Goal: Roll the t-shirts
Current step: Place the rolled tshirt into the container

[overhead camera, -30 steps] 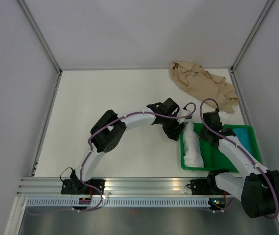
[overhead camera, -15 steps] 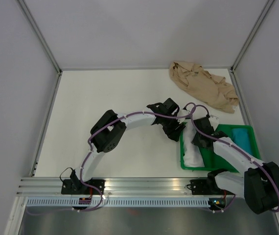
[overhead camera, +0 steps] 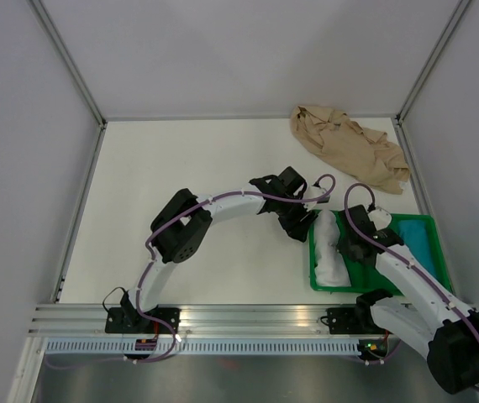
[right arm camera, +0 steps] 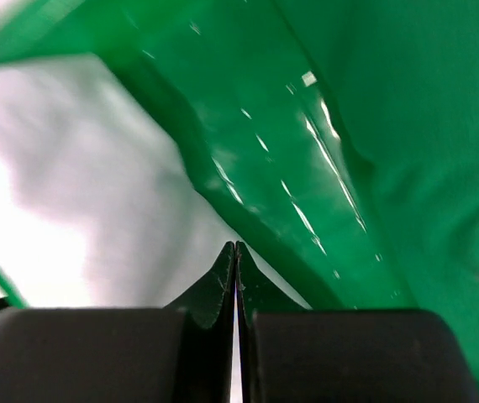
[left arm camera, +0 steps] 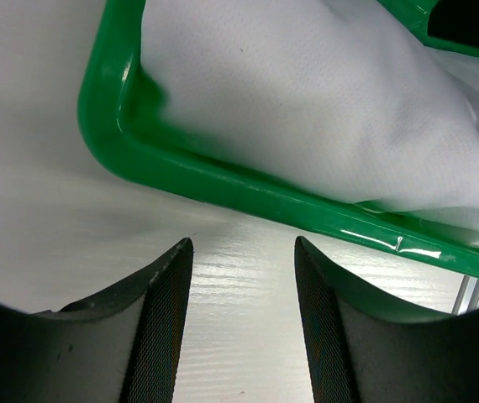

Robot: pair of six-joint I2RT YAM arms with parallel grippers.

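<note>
A white t-shirt (overhead camera: 328, 250) lies rolled into a long bundle along the left side of the green tray (overhead camera: 428, 220). My left gripper (overhead camera: 300, 230) hovers over the table just outside the tray's left rim (left arm camera: 223, 180). It is open with nothing between its fingers, and the white t-shirt (left arm camera: 307, 101) is ahead of it. My right gripper (overhead camera: 348, 248) is shut and empty, low inside the tray next to the roll (right arm camera: 80, 185). The tan t-shirt (overhead camera: 349, 147) lies crumpled at the far right corner.
A blue item (overhead camera: 413, 237) sits in the right part of the tray. Grey walls enclose the table on three sides. An aluminium rail (overhead camera: 239, 321) runs along the near edge, by the arm bases.
My right arm swung left over the white roll, then drew back a little to its right side. The left arm has barely moved.
</note>
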